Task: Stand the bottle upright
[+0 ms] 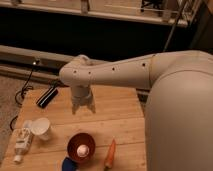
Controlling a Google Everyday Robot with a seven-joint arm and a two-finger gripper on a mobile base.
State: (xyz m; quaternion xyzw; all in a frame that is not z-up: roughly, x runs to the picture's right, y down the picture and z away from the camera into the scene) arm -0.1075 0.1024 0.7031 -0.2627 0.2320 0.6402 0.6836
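Item one, the arm point(125, 75): we judge its bulk could sweep the white cup point(41, 128) aside on a reach leftward; smooth, cream, rounded shell. Item two, the table point(120, 120) bearing the cup: a nudged object could slide off its near-left edge; pale wooden planks, matte grain. Item three, the gripper point(84, 109), well apart from the cup, up and to its right, above the boards: fingers spread, nothing held; a descent at the wrong angle could pinch the cup instead. Item four, the red bowl point(75, 145), near the cup's lower right: round, glossy, a small pale ball inside. Item five, the black object point(47, 96), beyond the cup: flat, oblong. Item six, the carrot point(110, 154), right of the cup past the bowl: tapered, orange. Item seven, the bottle point(22, 141), lying flat just beside the cup's left: translucent, squarish, slick plastic, which we judge may squirt from the grip or topple on release.
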